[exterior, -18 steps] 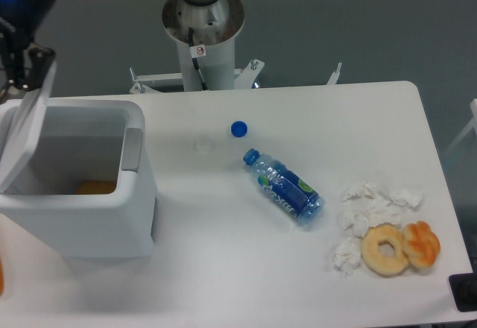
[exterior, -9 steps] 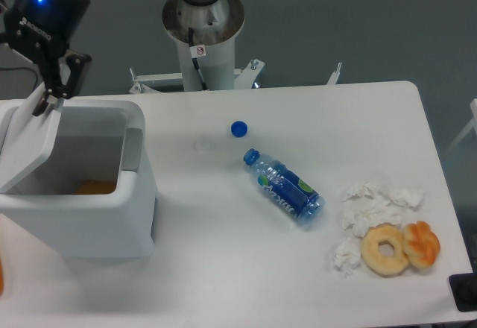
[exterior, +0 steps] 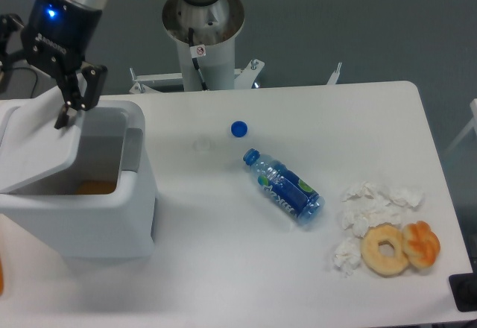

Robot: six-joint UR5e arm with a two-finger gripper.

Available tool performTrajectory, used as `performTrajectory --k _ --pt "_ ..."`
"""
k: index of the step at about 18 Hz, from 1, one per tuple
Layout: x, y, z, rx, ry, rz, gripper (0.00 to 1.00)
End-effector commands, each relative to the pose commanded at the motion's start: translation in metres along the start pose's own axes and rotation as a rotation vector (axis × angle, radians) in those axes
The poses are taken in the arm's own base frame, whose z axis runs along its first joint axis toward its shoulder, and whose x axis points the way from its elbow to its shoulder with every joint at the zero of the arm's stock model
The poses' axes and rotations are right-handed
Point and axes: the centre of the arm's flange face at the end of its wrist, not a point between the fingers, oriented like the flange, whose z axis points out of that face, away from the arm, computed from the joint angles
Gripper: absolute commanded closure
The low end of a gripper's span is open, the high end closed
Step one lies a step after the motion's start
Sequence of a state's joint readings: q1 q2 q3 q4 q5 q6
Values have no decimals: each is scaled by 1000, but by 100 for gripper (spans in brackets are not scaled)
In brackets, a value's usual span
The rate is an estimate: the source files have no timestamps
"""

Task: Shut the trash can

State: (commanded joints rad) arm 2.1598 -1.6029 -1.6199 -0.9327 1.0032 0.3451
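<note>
The trash can (exterior: 82, 224) is a big white bin at the table's left end. Its flat white lid (exterior: 33, 145) slants over the left part of the opening, and the right part still gapes. A grey latch tab (exterior: 133, 149) sits on the right rim. Something orange (exterior: 95, 188) lies inside. My gripper (exterior: 77, 104) hangs over the bin's back rim at the lid's upper right edge. Its fingers stand apart with nothing between them, and the right fingertip touches the lid.
A blue bottle (exterior: 287, 188) lies mid-table with a separate round blue thing behind it. Crumpled tissues (exterior: 373, 209), a donut (exterior: 385, 249) and an orange pastry (exterior: 422, 244) sit at the right. The robot's base (exterior: 203, 30) stands behind the table.
My gripper has swung right and down from the far left. The lid has tipped from nearly upright to slanting over the bin's opening.
</note>
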Motion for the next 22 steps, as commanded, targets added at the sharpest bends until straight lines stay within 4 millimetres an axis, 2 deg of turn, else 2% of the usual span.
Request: performTrajectory --k 7,11,15,22 --pt "-10 2 13 -17 5 -8 0" --pt "-17 3 13 -21 -1 -18 0" --pt "-20 18 24 -51 1 -38 0" --pt "-26 22 20 -57 -28 -47 0"
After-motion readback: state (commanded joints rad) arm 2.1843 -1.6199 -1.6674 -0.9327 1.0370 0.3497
